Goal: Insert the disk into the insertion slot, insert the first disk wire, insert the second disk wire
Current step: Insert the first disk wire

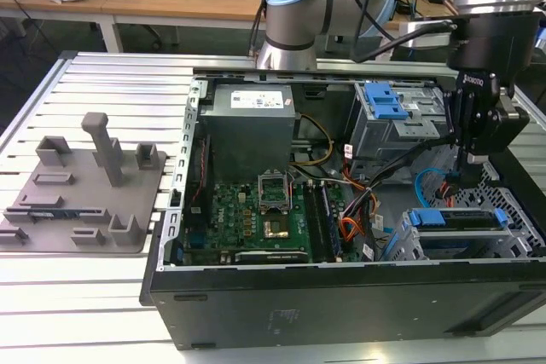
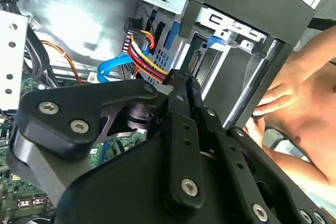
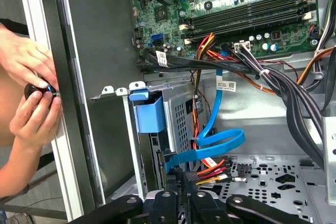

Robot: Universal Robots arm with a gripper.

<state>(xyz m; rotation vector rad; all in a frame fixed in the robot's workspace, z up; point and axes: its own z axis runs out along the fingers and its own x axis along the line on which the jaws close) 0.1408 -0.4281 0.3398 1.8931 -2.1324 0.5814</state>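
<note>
Disk (image 1: 454, 217) in insertion slot (image 1: 505, 243), exterior view | hands (image 3: 32, 116), first wrist view

You have the computer case (image 1: 341, 304) lying open on the table (image 1: 111, 83), with the fixture plate (image 1: 81, 189) beside it at the exterior view's left. Inside, the power supply (image 1: 247, 125) sits behind the motherboard (image 1: 256, 219), and at the exterior view's right the disk (image 1: 461, 219) rests in the insertion slot (image 1: 408, 245), in front of the drive cage (image 1: 392, 125). Between cage and slot the gripper (image 1: 467, 172) hangs, with the second disk wire (image 1: 420, 181) looping just beside it.
</note>
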